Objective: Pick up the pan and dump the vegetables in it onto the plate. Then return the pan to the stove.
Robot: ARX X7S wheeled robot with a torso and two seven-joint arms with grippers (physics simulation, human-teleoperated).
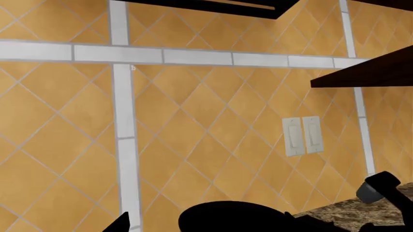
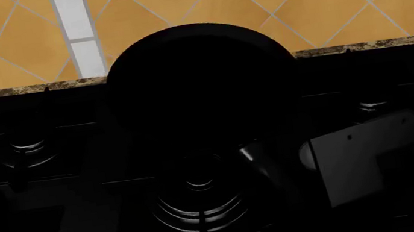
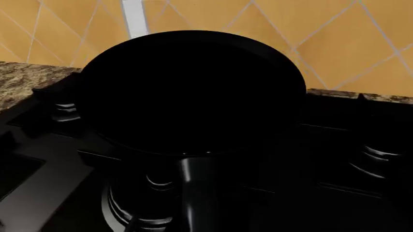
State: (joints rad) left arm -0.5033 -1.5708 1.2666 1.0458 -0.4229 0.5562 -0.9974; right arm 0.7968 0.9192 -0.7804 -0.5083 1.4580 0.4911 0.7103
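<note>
The black pan (image 2: 203, 86) sits over the stove (image 2: 24, 147) at its back middle, its rim reaching in front of the tiled wall. Its inside shows only black. Its handle (image 2: 258, 160) points toward me and ends at my right gripper (image 2: 290, 186), which is shut on it. In the right wrist view the pan (image 3: 193, 92) fills the middle and the handle (image 3: 193, 193) runs into the dark jaws of the right gripper (image 3: 197, 227). My left gripper (image 1: 205, 224) faces the wall with its fingertips (image 1: 123, 223) apart. The artichoke and the blue plate are out of view.
A front burner (image 2: 198, 196) lies under the handle, with other burners (image 2: 29, 147) to the left and right. In the left wrist view there are wall switches (image 1: 302, 136), a dark shelf (image 1: 368, 72), speckled counter (image 1: 361, 212) and a dark rounded shape at the bottom edge.
</note>
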